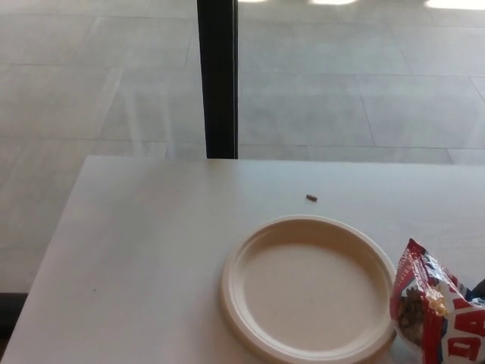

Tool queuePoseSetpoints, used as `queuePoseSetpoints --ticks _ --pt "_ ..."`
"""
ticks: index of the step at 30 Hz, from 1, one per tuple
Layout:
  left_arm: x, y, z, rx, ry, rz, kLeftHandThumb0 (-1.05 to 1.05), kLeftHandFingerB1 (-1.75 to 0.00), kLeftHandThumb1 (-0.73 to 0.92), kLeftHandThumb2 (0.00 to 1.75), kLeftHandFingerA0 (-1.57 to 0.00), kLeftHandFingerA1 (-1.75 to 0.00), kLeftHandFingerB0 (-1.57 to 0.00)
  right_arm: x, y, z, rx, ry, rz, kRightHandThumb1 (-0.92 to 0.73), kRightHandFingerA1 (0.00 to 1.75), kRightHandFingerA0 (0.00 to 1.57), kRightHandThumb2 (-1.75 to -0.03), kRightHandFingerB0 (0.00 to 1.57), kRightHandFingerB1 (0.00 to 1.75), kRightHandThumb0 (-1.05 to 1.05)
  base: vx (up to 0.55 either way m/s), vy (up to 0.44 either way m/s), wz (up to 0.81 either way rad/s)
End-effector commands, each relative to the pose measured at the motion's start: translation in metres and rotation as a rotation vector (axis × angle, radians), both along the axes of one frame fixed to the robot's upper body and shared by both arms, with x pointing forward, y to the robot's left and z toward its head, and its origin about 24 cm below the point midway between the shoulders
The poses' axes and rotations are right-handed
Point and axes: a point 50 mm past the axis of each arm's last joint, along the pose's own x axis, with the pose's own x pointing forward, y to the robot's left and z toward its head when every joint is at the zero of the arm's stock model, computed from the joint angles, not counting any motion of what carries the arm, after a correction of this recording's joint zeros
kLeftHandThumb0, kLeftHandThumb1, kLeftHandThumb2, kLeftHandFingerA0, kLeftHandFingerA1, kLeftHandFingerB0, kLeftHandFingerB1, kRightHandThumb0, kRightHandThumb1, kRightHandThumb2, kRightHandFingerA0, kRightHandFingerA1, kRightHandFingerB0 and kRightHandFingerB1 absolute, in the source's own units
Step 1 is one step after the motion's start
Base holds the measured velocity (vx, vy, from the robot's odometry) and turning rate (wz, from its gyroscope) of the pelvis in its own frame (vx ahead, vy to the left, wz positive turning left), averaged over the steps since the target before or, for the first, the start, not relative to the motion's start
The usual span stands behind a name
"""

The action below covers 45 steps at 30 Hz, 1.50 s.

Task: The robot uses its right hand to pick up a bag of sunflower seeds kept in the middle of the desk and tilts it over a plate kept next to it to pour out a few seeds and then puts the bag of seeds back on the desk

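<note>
Only a sliver of the right hand [478, 289] shows, a dark bit at the picture's right edge just behind the bag of sunflower seeds [433, 311]; whether its fingers grip the bag cannot be told. The red and white bag sits in the lower right corner, tilted, with its top corner toward the plate [242, 299], whose right rim it overlaps. The cream plate is empty. One loose seed [311, 198] lies on the white desk [144, 243] beyond the plate.

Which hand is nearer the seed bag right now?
Right. A dark sliver of the right hand shows at the seed bag's right edge; the left hand isn't in view.
</note>
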Motion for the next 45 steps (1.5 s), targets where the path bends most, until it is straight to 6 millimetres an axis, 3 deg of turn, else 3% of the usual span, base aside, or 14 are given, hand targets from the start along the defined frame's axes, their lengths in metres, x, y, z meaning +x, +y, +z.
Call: queuePoseSetpoints --ticks 1,6,9,13,25,28,29,31,32,36,37,40,43,45 --pt "-0.002 0.006 0.004 0.031 -0.005 0.016 -0.67 -0.43 0.70 0.62 -0.45 -0.60 -0.49 0.005 0.001 0.008 -0.021 -0.002 0.007 -0.69 1.75 0.87 -1.04 0.61 1.70 -0.34 0.00 0.000 0.00" --pt "-0.003 0.007 0.005 0.027 -0.015 0.018 -0.68 -0.44 0.69 0.61 -0.44 -0.62 -0.47 0.013 0.004 0.017 -0.006 0.007 -0.008 -0.67 1.75 0.87 -1.06 0.65 1.65 -0.33 0.00 0.000 0.00" --pt "-0.004 0.008 0.006 0.030 0.000 0.015 -0.67 -0.42 0.69 0.62 -0.45 -0.59 -0.47 0.018 0.008 0.025 -0.018 -0.006 0.000 -0.72 1.75 0.89 -0.94 0.64 1.62 -0.34 0.00 0.000 0.00" --pt "-0.006 0.008 0.006 0.039 0.019 0.004 -0.66 -0.41 0.72 0.62 -0.44 -0.57 -0.47 0.026 0.015 0.034 0.006 -0.018 0.019 -0.66 1.75 0.88 -1.04 0.64 1.72 -0.32 0.00 0.000 0.00" --pt "-0.006 0.008 0.006 0.038 0.024 -0.005 -0.68 -0.41 0.70 0.62 -0.44 -0.56 -0.47 0.047 0.031 0.060 -0.064 0.022 0.051 -0.61 1.75 0.86 -1.10 0.65 1.67 -0.30 0.00 0.000 0.00" --pt "-0.006 0.009 0.006 0.043 0.029 -0.011 -0.68 -0.40 0.71 0.62 -0.45 -0.56 -0.47 0.052 0.033 0.070 -0.091 0.010 0.067 -0.61 1.75 0.88 -1.07 0.71 1.52 -0.29 0.00 0.000 0.00" --pt "-0.005 0.010 0.007 0.043 0.018 0.006 -0.66 -0.42 0.69 0.61 -0.47 -0.58 -0.50 0.056 0.034 0.076 -0.129 0.022 0.073 -0.59 1.75 0.88 -1.01 0.75 1.26 -0.28 0.00 0.000 0.00" --pt "-0.004 0.011 0.008 0.047 0.022 -0.001 -0.66 -0.40 0.70 0.62 -0.45 -0.56 -0.48 0.060 0.036 0.085 -0.180 0.003 0.087 -0.56 1.75 0.90 -1.03 0.77 1.28 -0.27 0.00 0.000 0.00" --pt "-0.003 0.011 0.008 0.045 0.024 0.015 -0.64 -0.41 0.68 0.61 -0.46 -0.57 -0.49 0.064 0.038 0.091 -0.223 0.009 0.091 -0.59 1.70 0.89 -0.98 0.80 0.68 -0.28 0.00 0.000 0.00" --pt "-0.001 0.011 0.008 0.045 0.020 0.031 -0.64 -0.40 0.67 0.61 -0.46 -0.56 -0.48 0.068 0.040 0.099 -0.257 0.010 0.089 -0.60 1.69 0.89 -0.97 0.81 0.63 -0.27 0.00 0.000 0.00" --pt "-0.001 0.012 0.008 0.050 0.029 0.019 -0.65 -0.40 0.69 0.62 -0.45 -0.56 -0.48 0.074 0.044 0.111 -0.328 -0.003 0.098 -0.61 1.63 0.94 -0.84 0.70 0.58 -0.30 0.00 0.000 0.00" --pt "-0.001 0.012 0.009 0.049 0.029 0.017 -0.65 -0.39 0.68 0.61 -0.45 -0.54 -0.48 0.077 0.045 0.116 -0.362 -0.016 0.114 -0.62 1.56 0.90 -0.83 0.69 0.60 -0.32 0.00 0.000 0.00" --pt "0.000 0.013 0.010 0.056 0.029 -0.010 -0.68 -0.39 0.70 0.62 -0.44 -0.57 -0.46 0.081 0.049 0.127 -0.397 -0.058 0.126 -0.57 1.56 0.87 -0.84 0.79 0.83 -0.33 0.00 0.000 0.00" --pt "0.000 0.014 0.010 0.052 0.021 0.018 -0.67 -0.40 0.67 0.61 -0.46 -0.58 -0.49 0.081 0.050 0.130 -0.395 -0.076 0.135 -0.60 1.67 0.87 -0.79 0.84 1.06 -0.30 0.00 0.000 0.00"
